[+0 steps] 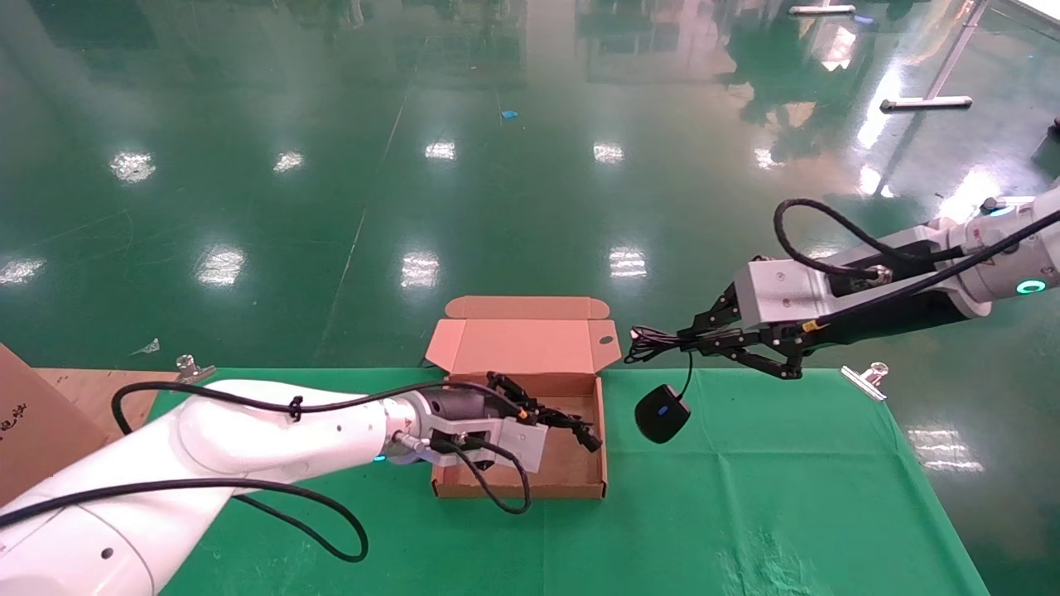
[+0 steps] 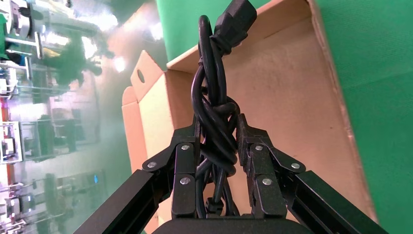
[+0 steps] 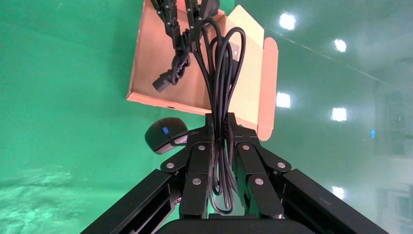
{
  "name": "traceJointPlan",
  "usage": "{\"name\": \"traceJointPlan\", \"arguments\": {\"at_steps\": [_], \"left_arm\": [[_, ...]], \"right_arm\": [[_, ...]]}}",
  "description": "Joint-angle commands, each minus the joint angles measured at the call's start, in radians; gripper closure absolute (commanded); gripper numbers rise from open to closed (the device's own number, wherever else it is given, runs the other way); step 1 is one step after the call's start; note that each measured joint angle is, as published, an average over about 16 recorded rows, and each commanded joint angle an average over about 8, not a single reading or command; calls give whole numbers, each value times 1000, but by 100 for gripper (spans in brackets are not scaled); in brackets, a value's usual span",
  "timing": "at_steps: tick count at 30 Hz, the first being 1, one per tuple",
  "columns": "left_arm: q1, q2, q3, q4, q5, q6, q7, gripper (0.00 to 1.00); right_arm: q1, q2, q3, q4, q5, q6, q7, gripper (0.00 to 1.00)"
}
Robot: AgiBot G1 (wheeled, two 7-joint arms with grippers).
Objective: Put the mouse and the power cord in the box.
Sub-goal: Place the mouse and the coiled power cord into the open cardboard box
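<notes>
The box (image 1: 571, 478) lies open on the green cloth, its lid (image 1: 530, 343) folded back. My left gripper (image 1: 556, 418) is over the box's inside, shut on the power cord (image 2: 214, 122), and the plug (image 1: 590, 440) hangs down toward the box floor (image 2: 292, 97). My right gripper (image 1: 691, 338) is raised just right of the box, shut on the mouse's bundled wire (image 3: 221, 73). The mouse (image 1: 662, 412) dangles below it on that wire, over the cloth beside the box's right wall. In the right wrist view the mouse (image 3: 165, 135) is outside the box (image 3: 151, 63).
The green cloth (image 1: 745, 513) covers the table, held by metal clamps at the back left (image 1: 195, 367) and back right (image 1: 865, 377). A brown cardboard piece (image 1: 33, 422) stands at the left edge. Shiny green floor lies beyond the table.
</notes>
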Motion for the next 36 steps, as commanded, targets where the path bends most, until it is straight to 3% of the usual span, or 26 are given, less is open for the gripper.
{"name": "traceJointPlan", "arguments": {"at_steps": [1,13,19,29,36], "left_arm": [[-2,0,18,-1,-14,-6,-2,0],[-18,-5,92,8,-101,-19,2,0],[-52,-42,73,36,-185,79,18,0],[-95,-266,-21,29,-353,408,115,0],[-73,-459,-62,-22,-420,520,112,0]], "right_arm": [[-3,-1,0,-1,0,1,-1,100],[-2,-41,6,-5,9,-3,22,100],[0,-85,6,0,9,4,40,100],[-21,-190,10,35,17,65,82,100],[-117,-218,-19,211,42,129,168,100]]}}
